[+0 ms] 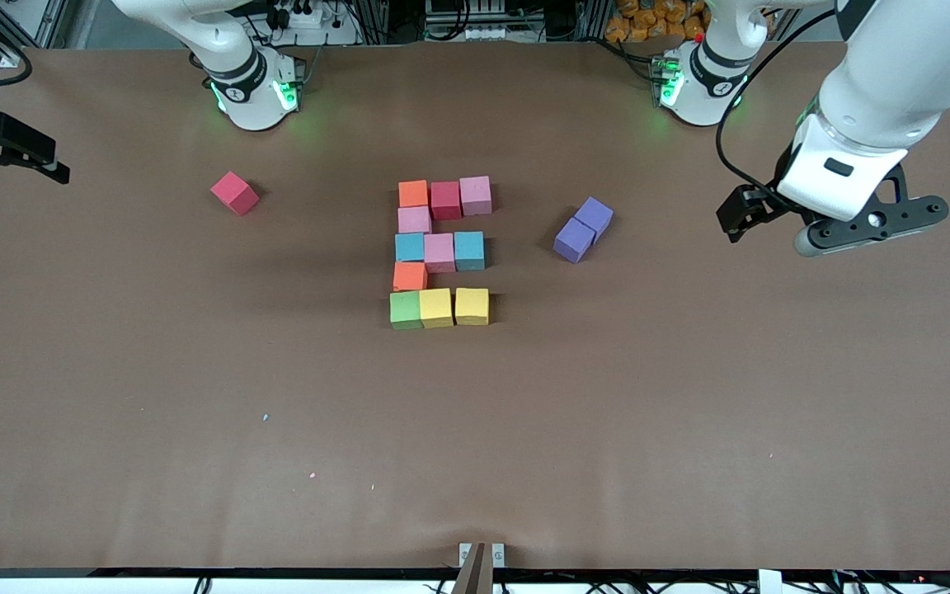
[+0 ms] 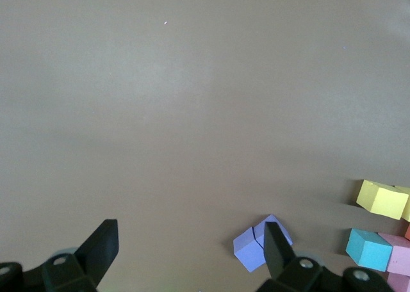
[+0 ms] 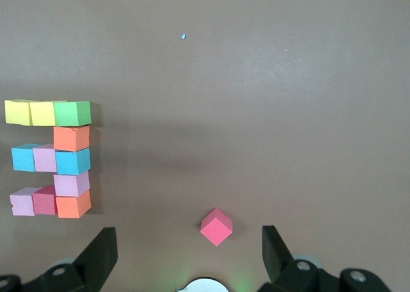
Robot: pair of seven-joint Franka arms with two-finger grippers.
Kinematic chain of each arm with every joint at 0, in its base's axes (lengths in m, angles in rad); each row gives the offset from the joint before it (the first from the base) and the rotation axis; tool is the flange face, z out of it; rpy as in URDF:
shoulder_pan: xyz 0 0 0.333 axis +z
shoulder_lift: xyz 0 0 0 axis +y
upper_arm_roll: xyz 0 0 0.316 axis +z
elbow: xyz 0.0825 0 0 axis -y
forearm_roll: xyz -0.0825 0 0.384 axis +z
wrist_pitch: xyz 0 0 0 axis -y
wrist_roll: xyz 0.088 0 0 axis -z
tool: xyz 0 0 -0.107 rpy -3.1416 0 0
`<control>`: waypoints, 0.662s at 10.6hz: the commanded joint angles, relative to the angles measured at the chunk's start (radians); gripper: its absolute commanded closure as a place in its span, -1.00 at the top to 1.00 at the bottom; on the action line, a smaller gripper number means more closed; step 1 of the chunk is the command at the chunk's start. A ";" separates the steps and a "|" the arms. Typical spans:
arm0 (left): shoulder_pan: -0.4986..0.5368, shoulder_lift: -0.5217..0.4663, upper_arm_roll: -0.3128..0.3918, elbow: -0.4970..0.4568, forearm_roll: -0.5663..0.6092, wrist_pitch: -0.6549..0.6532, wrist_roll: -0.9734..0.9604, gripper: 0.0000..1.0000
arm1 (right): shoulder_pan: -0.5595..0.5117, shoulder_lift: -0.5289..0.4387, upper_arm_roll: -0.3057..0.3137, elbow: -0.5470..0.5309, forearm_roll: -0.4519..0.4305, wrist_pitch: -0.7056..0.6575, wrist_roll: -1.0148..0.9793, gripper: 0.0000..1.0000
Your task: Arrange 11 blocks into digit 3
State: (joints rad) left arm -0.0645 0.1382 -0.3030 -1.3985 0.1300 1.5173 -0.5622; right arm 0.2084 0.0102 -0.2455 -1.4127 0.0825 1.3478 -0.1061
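Cubes forming the digit 3 (image 1: 440, 252) sit mid-bench; a stray red cube (image 1: 235, 193) and two touching purple cubes (image 1: 583, 228) flank it. Left end effector (image 2: 186, 257) and right end effector (image 3: 186, 257) hover spread, empty.

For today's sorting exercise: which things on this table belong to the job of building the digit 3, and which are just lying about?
Job:
digit 3, built from eleven cubes

Lying about:
two purple cubes, toward the left arm's end
loose red cube, toward the right arm's end
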 commanded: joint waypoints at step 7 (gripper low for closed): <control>0.129 -0.052 0.083 -0.008 -0.035 -0.011 0.278 1.00 | -0.001 -0.001 0.003 -0.006 -0.003 -0.004 -0.004 1.00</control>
State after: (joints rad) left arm 0.0593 0.1212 -0.2586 -1.3946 0.1226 1.5170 -0.3489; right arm 0.2088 0.0121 -0.2448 -1.4142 0.0825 1.3477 -0.1061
